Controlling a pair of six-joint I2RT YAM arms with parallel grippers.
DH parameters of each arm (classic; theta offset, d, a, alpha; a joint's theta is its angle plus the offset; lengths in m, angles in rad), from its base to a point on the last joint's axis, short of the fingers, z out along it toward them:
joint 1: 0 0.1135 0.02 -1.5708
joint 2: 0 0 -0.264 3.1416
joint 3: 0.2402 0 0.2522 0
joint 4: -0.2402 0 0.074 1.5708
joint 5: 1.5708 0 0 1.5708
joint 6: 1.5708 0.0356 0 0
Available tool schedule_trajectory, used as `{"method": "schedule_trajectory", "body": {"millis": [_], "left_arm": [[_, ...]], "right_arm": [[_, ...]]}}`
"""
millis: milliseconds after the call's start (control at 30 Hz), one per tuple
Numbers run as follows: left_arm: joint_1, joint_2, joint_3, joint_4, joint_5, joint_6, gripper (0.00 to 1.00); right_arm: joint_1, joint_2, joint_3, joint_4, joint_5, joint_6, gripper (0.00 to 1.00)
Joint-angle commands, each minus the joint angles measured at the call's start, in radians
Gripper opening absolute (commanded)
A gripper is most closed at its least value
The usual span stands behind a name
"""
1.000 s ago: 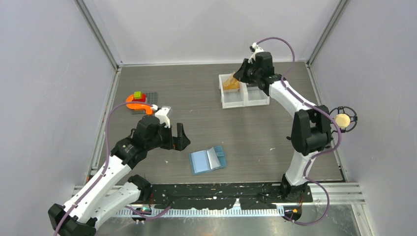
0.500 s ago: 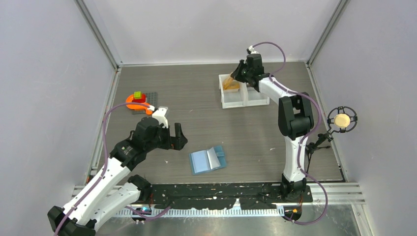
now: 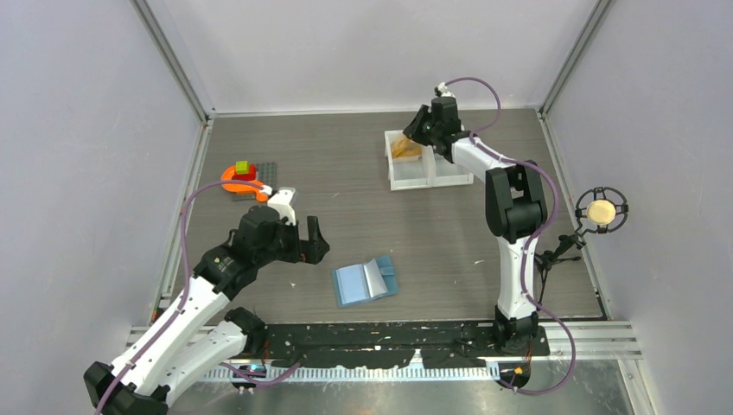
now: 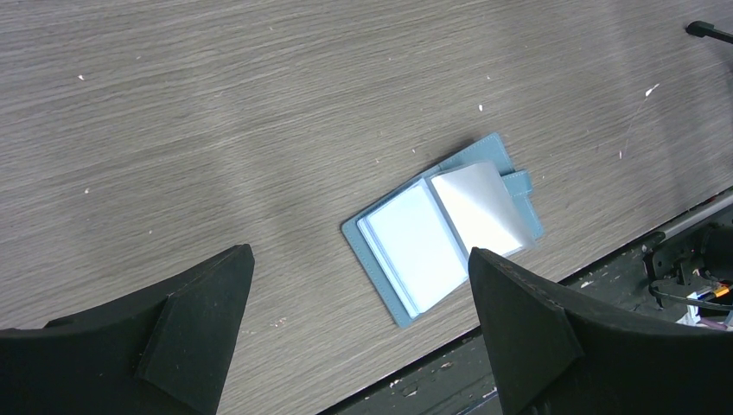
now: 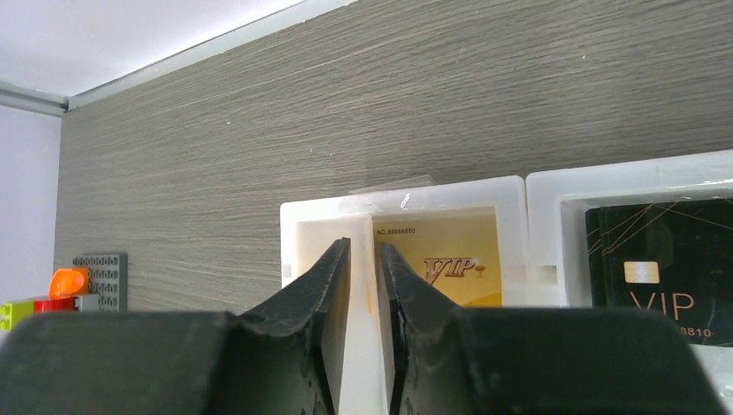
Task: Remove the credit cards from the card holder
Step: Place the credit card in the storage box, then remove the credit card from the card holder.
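Lying open, light-blue card holder [image 4: 406, 251], pale pockets

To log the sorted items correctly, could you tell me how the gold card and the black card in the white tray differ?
In the right wrist view, the gold card sits in the left compartment of the white tray, the black card in its right one. The black card shows a chip; the gold card shows none. Both are marked VIP.

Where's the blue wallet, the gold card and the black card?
blue wallet [image 4: 415, 246]: left wrist view, left inner page.
gold card [image 5: 449, 266]: right wrist view, on the VIP lettering.
black card [image 5: 643, 273]: right wrist view, on the chip.
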Motion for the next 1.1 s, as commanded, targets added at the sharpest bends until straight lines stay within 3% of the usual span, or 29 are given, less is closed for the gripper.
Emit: {"method": "schedule_trajectory", "body": {"millis": [0,267,500,767,1067], "left_arm": [[0.007,0.002,0.008,0.021,-0.013,0.011,1.00],[0.007,0.028,-0.010,0.015,-0.018,-0.029,1.00],[0.008,0.056,-0.048,0.028,-0.004,-0.086,1.00],[0.013,0.061,-0.103,0.023,-0.003,-0.142,0.99],[0.013,0.005,-0.136,-0.028,-0.152,-0.157,1.00]], "right_arm": [[-0.001,-0.017,0.050,0.033,0.048,-0.017,0.29],[-0.006,-0.114,0.108,-0.136,0.099,-0.126,0.38],[-0.004,-0.231,0.082,-0.257,0.056,-0.166,0.39],[0.063,-0.502,-0.192,-0.298,0.040,-0.158,0.39],[0.336,-0.758,-0.621,-0.223,0.100,-0.108,0.45]]}}
